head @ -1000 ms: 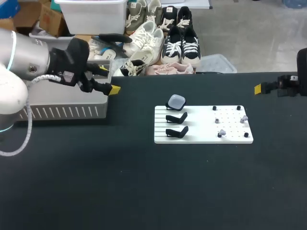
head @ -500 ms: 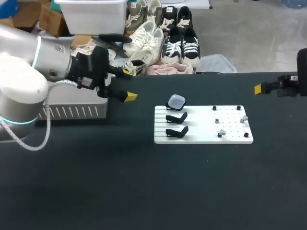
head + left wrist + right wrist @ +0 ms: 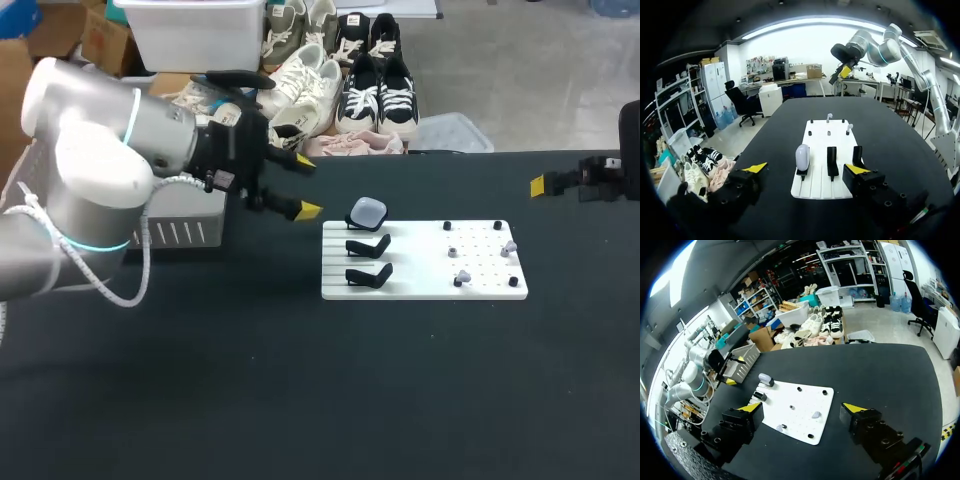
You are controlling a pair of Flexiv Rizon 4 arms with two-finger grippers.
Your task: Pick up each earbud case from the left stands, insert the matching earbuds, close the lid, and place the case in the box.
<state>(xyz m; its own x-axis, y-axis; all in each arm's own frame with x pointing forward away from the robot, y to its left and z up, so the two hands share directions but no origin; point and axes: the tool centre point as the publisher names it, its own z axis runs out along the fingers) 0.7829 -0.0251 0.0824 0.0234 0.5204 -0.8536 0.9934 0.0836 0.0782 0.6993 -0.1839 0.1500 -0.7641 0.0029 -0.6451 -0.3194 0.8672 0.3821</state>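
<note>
Sitting on the rearmost of three black stands (image 3: 368, 246) at the left end of the white board (image 3: 420, 288), the pale earbud case (image 3: 367, 211) is the only case there; the two stands nearer the robot are bare. Small earbuds (image 3: 462, 277) lie toward the board's right end. My left pincer (image 3: 306, 186) hangs just off the board's left rear corner, fingers spread wide, nothing held.

The step in hand looks like the approach. It would do well to line the fingers up either side of the case, keep clear of the neighbouring stand, and close only once both pads flank the shell.

My right pincer (image 3: 802, 409), also wide and empty, sits well off the board's right side. The box (image 3: 185, 232) stands well left of the board. Bare black surface (image 3: 300, 380) lies open on the board's near side for moving.
</note>
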